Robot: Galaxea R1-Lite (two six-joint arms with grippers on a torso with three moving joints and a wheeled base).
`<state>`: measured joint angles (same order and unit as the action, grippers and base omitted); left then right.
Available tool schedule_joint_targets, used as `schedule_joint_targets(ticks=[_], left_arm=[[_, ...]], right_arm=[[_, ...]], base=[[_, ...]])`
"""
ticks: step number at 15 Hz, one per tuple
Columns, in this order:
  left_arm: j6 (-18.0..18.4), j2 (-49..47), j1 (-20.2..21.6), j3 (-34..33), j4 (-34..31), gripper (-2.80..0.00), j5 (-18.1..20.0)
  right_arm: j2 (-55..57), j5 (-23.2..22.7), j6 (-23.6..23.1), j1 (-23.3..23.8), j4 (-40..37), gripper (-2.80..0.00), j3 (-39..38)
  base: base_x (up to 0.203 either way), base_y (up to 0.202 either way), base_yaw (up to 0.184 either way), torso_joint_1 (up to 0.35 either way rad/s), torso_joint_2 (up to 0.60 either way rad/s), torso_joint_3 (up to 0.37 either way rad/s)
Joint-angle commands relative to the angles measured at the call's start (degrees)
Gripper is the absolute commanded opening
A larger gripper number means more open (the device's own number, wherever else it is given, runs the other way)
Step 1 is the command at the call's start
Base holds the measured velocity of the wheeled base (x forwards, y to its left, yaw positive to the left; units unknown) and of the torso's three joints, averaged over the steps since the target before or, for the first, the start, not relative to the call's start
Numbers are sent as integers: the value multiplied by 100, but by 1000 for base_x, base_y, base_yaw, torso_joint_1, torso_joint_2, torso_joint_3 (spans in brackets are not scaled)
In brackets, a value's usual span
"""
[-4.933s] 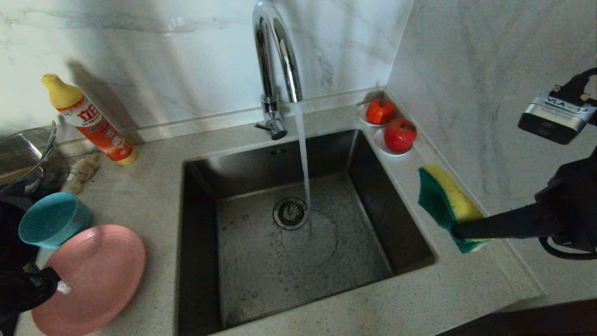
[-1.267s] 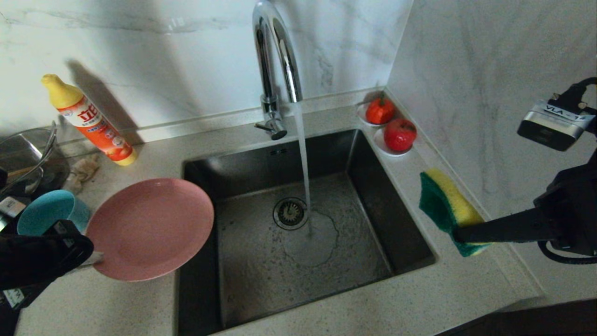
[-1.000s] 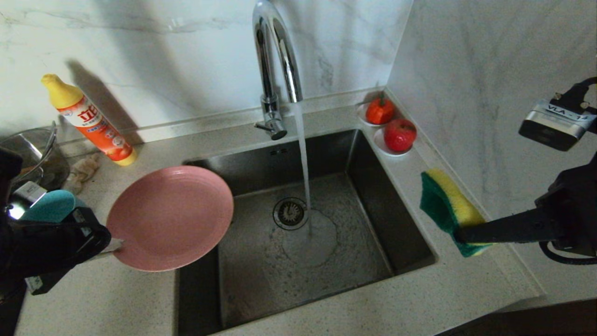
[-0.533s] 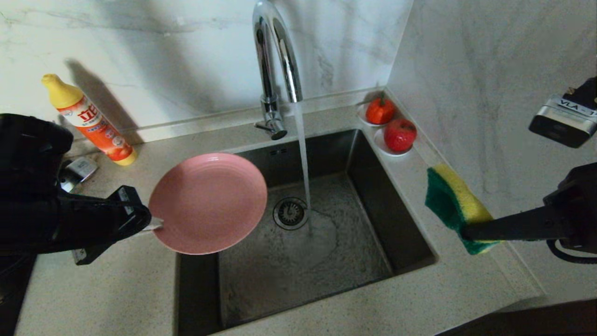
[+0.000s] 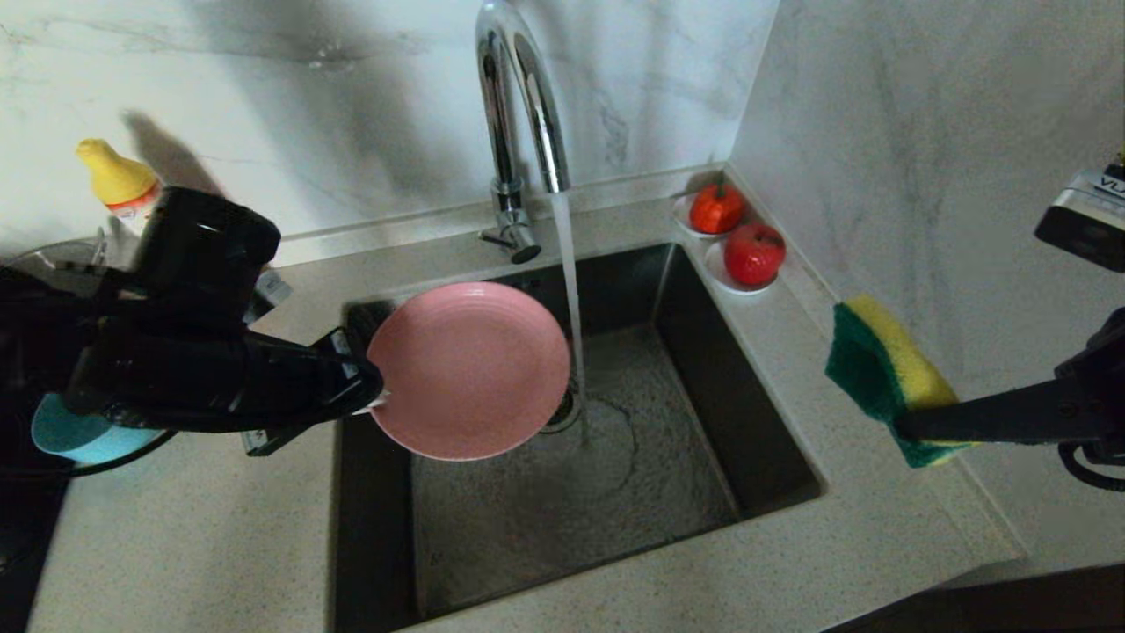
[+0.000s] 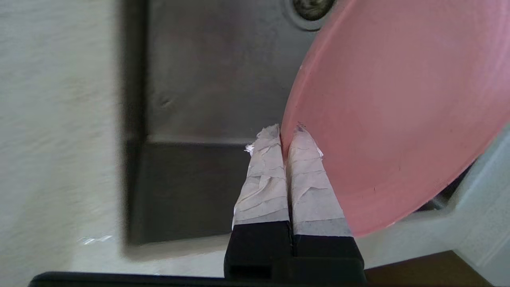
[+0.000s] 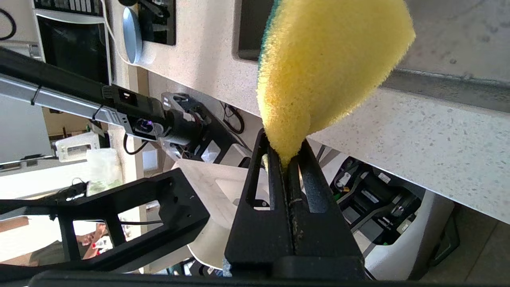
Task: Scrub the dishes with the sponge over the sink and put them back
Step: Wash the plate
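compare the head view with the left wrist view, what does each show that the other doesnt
Only the head view shows the tap running water, the right gripper shut on the sponge beside the sink, the teal bowl, the two red fruits and the detergent bottle.

Only the left wrist view shows the left gripper's taped fingertips pinching the plate's rim.

Both show the pink plate held by the left gripper over the sink, and the drain.
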<state>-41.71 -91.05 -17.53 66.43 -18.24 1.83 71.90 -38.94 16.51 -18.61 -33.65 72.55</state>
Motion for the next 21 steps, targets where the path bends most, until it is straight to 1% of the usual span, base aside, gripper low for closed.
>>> schedule_joint_targets(ticks=[1,4,7,12,15,21], left_arm=[[-46,-375,-196,280,-9,-280,-30],[-47,-644,-244,719,-29,-280,-41],[-47,-947,-435,995,-32,-280,-42],[-65,-1266,-623,1232,33,-280,-25],[-74,-1275,-769,1356,5,-280,-33],[-82,-1389,-1164,1337,-31,-280,-39]], right_arm=[[-69,-21,11,24,-19,-280,5],[-71,-17,11,24,-19,-280,-12],[-62,-17,2,42,-10,-280,-64],[-27,-17,-16,104,-2,-280,-171],[-45,-17,-16,112,-2,-280,-154],[-96,-17,-25,156,-2,-280,-171]], base=[[0,0,0,0,0,0],[0,0,0,0,0,0],[0,0,0,0,0,0],[0,0,0,0,0,0],[0,0,0,0,0,0],[0,0,0,0,0,0]])
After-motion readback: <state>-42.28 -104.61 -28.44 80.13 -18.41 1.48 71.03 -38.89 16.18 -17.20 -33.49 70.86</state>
